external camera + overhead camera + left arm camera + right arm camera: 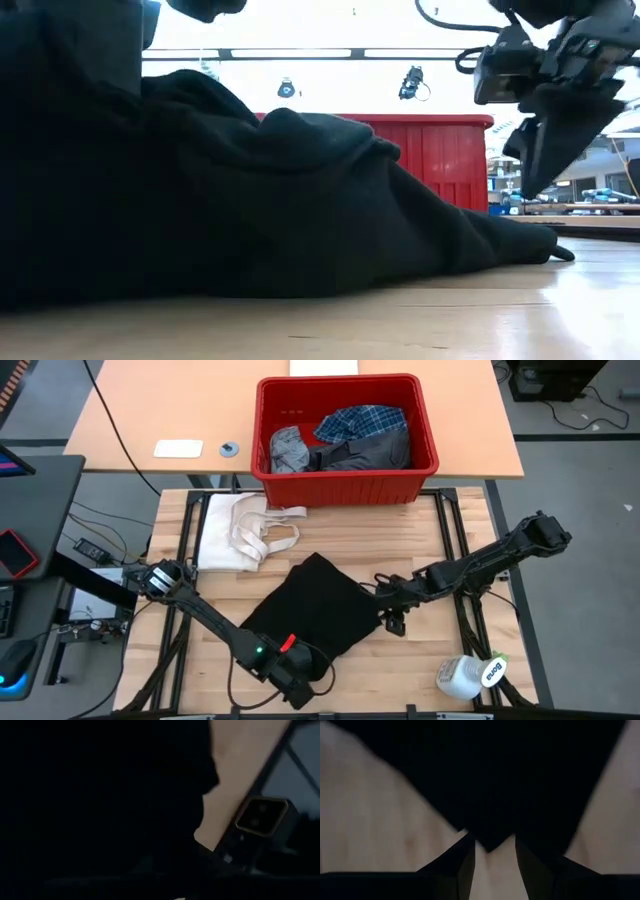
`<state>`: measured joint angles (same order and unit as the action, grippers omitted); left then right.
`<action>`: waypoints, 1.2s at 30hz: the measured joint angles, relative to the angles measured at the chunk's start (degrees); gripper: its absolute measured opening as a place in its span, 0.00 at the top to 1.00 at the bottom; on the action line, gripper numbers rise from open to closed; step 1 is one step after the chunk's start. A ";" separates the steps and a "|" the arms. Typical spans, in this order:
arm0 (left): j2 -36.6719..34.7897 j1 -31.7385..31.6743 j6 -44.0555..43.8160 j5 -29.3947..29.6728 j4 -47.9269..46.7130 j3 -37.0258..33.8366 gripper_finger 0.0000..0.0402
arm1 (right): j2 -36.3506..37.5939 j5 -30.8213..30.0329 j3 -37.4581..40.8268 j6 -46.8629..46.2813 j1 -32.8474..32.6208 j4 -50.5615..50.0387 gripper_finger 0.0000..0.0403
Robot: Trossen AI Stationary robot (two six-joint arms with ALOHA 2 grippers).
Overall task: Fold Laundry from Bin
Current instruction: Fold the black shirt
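Note:
The large black garment (315, 610) lies spread in a rough diamond on the wooden table; in the low view it piles up as a dark mound (250, 210). My left gripper (297, 685) is at the garment's near corner, and its wrist view shows mostly dark cloth (100, 795). My right gripper (392, 618) hangs open just above the garment's right corner (491, 845), which points at the gap between its fingers. The red bin (345, 485) stands at the far edge, holding a plaid shirt (362, 422) and grey garments (290, 450).
A cream-white cloth with strap loops (245, 530) lies at the far left of the table. A white bottle (470, 675) lies near the front right corner. Bare wood lies to the right of the black garment. A dark metal frame rail (455, 550) edges the table.

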<state>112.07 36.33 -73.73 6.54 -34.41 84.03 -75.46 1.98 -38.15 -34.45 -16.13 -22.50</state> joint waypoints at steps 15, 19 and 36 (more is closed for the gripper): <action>0.50 1.24 -9.09 1.78 2.15 -0.06 0.59 | -1.23 -3.40 4.64 12.86 4.24 -1.56 0.50; 0.50 2.09 -6.41 1.98 9.60 -0.04 0.59 | -1.22 -4.43 5.69 18.66 2.84 -0.65 0.52; 2.14 9.44 -7.96 8.51 5.56 -0.02 0.44 | -1.16 -2.96 8.31 21.53 3.10 11.91 0.50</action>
<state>114.21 45.76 -81.69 15.05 -28.85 84.01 -76.62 -0.98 -29.85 -12.91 -13.04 -10.59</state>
